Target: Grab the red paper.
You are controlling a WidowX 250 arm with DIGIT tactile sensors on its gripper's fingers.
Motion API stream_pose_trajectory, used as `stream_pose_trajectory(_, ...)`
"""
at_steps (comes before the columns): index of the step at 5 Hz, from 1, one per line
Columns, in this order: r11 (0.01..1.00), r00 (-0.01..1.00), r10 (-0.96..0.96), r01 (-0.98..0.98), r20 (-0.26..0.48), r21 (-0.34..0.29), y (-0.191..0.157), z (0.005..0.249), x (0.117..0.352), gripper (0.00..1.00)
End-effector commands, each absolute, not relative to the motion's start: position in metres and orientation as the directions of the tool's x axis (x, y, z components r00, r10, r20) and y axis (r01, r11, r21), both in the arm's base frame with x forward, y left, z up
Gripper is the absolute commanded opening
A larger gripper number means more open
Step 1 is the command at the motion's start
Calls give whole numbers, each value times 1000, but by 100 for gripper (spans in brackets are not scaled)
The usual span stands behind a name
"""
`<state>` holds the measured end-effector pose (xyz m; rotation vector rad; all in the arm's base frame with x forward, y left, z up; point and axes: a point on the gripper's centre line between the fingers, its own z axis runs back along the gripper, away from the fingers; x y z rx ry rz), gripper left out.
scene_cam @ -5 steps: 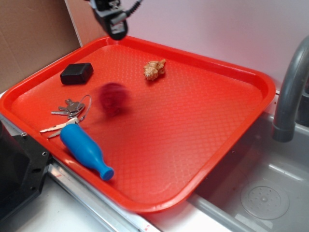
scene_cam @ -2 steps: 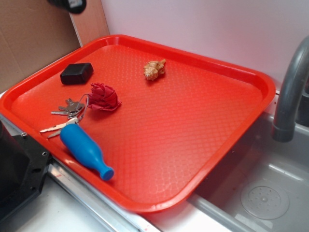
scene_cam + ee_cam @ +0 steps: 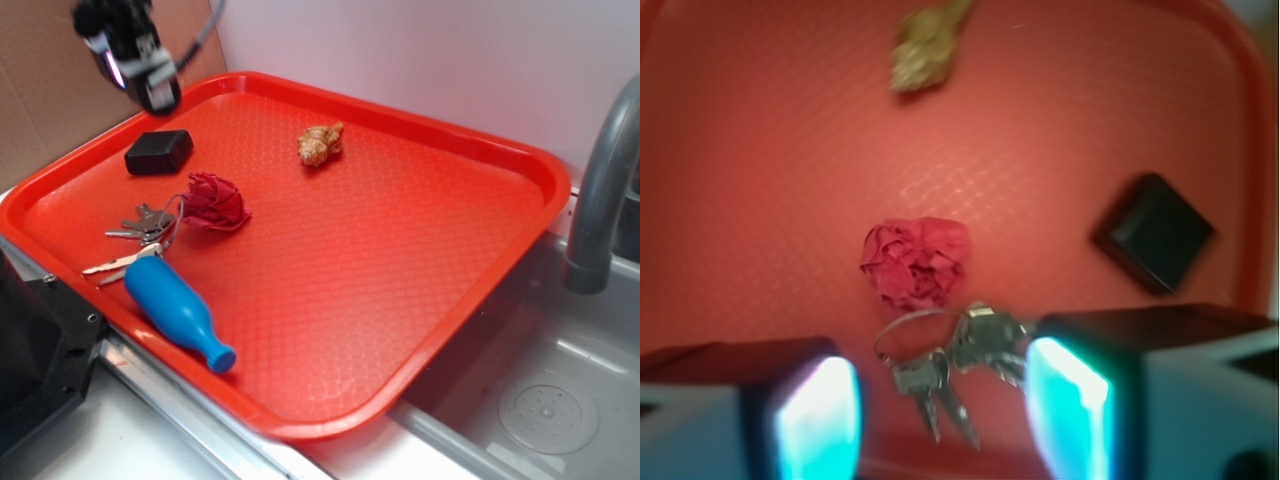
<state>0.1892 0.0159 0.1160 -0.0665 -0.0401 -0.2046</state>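
Observation:
The red paper (image 3: pixel 212 202) (image 3: pixel 917 262) is a crumpled crimson ball lying on the left part of the orange-red tray (image 3: pixel 400 260), just right of a bunch of keys (image 3: pixel 143 225). My gripper (image 3: pixel 150 88) hangs high over the tray's back left corner, above the black box, well away from the paper. In the wrist view my gripper (image 3: pixel 940 415) is open, nothing between its fingers; the keys (image 3: pixel 950 360) show through the gap and the paper lies beyond them.
On the tray also lie a black box (image 3: pixel 159 152), a blue bottle-shaped toy (image 3: pixel 178 311) near the front edge and a tan ridged shell (image 3: pixel 320 144) at the back. A grey sink (image 3: pixel 540 400) and faucet (image 3: pixel 600 190) are on the right; cardboard stands behind left.
The red paper, blurred in motion a second ago, now rests beside the keys. My gripper moved left from the tray's back rim, nearly left the view briefly, and now hangs over the back left corner.

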Motion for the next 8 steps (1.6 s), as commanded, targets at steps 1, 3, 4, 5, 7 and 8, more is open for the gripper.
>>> stream_pose_trajectory(1, 936, 937, -344, 347, 52, -60, -24, 80, 211, 100)
stream_pose_trajectory(3, 922, 921, -386, 385, -54, -29, -27, 42, 204, 100)
stream_pose_trajectory(4, 925, 920, -377, 381, -102, 14, -22, 44, 197, 100)
stream_pose_trajectory(5, 928, 925, -364, 370, -110, 34, -15, 38, 191, 100)
stream_pose_trajectory(7, 945, 933, -314, 324, -174, 31, -10, 13, 188, 0)
stream_pose_trajectory(8, 949, 938, -303, 313, -169, 37, -10, 14, 194, 0)
